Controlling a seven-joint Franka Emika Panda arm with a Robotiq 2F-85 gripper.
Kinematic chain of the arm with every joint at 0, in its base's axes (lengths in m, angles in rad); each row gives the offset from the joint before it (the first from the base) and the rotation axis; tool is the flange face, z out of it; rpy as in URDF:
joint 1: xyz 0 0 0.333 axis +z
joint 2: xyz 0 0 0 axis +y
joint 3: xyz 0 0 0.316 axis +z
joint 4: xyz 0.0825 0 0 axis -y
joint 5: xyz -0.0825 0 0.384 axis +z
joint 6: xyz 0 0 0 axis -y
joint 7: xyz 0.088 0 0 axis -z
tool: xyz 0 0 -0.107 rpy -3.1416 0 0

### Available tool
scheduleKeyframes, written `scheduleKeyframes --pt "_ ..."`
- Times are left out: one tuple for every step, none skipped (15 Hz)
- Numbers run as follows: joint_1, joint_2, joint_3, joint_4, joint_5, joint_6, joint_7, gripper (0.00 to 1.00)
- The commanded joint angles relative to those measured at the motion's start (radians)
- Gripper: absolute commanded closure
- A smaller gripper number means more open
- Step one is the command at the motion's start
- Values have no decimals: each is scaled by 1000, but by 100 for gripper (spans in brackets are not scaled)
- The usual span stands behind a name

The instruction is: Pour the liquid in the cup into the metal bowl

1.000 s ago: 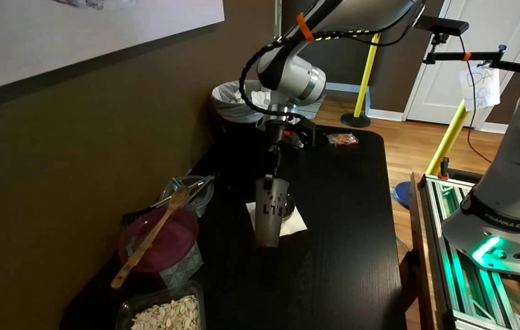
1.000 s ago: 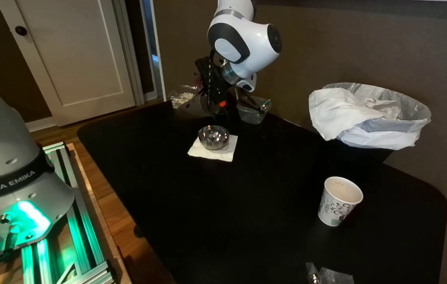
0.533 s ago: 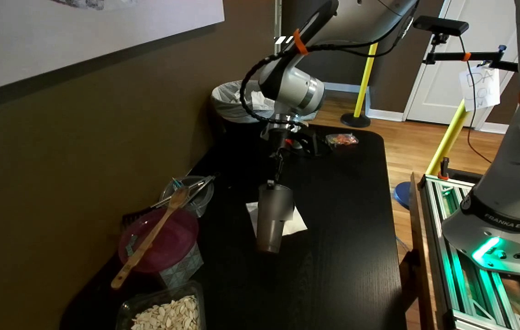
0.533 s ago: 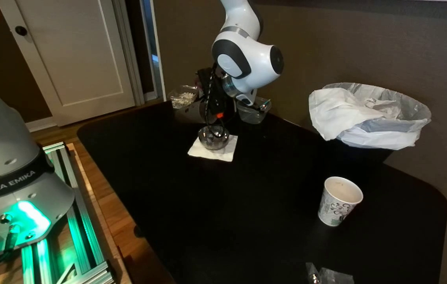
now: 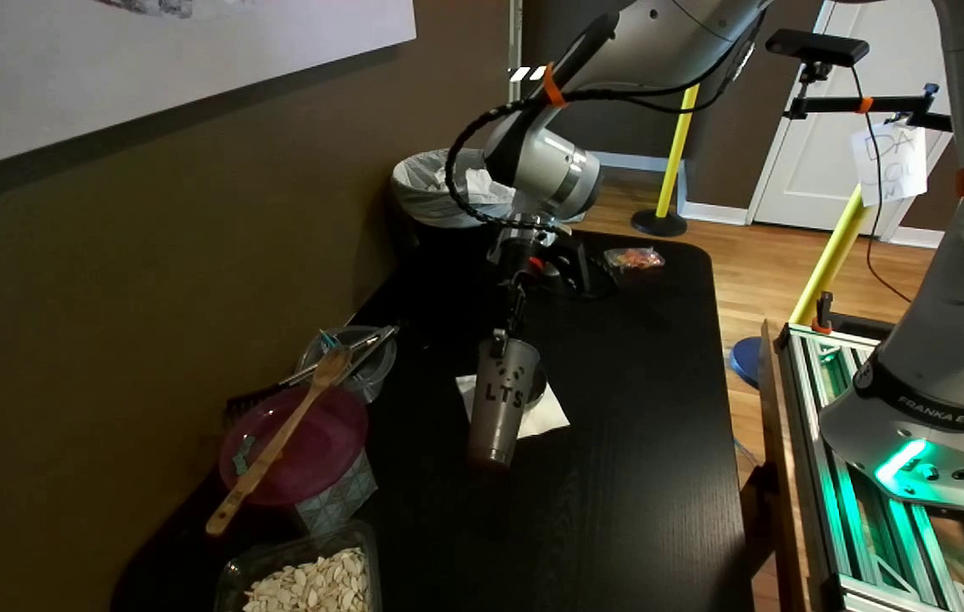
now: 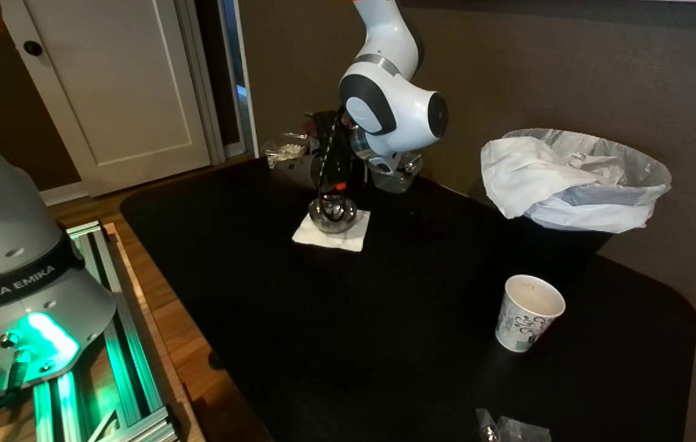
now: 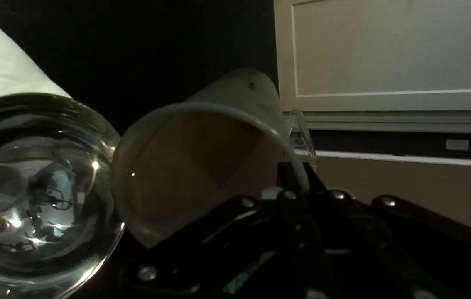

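The cup (image 5: 502, 404) is greyish, translucent and tilted, with dark lettering; it also shows in an exterior view (image 6: 296, 173). My gripper (image 7: 296, 167) is shut on the wall of the cup at its rim, one finger inside and one outside. In the wrist view the cup's open mouth (image 7: 169, 166) faces the camera, with brownish liquid inside. The shiny metal bowl (image 7: 32, 265) lies left of the mouth; their rims meet in that view, but whether they touch is unclear. The metal bowl (image 6: 333, 228) sits on a napkin, partly behind my cable; the cup partly hides the bowl (image 5: 539, 388).
A white napkin (image 6: 348, 241) lies under the metal bowl. A maroon bowl (image 5: 331, 446) with a wooden spoon (image 5: 278, 442), a clear tub (image 5: 376, 374) and a seed tub (image 5: 303, 586) line the wall. A white paper cup (image 6: 526, 322) and a lined bin (image 6: 599, 215) stand further along.
My arm and gripper have come down with the cup held, and the wrist now hangs lower by the metal bowl. The cup is still tilted. The metal bowl has not moved.
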Motion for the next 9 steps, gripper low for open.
scheduleKeyframes --pt "-22 37 -21 33 47 -70 -13 99" --pt "-25 44 -25 36 54 -73 -13 99" --pt "-27 50 -27 37 62 -71 -13 99" --pt "-26 55 -29 35 68 -65 -14 99" --pt "-29 61 -28 37 77 -68 -16 99" --pt "-26 66 -29 36 81 -64 -16 99" --pt "-24 69 -29 35 84 -64 -15 99" --pt "-25 73 -29 36 91 -68 -15 99" --pt "-26 75 -29 36 97 -70 -16 99"
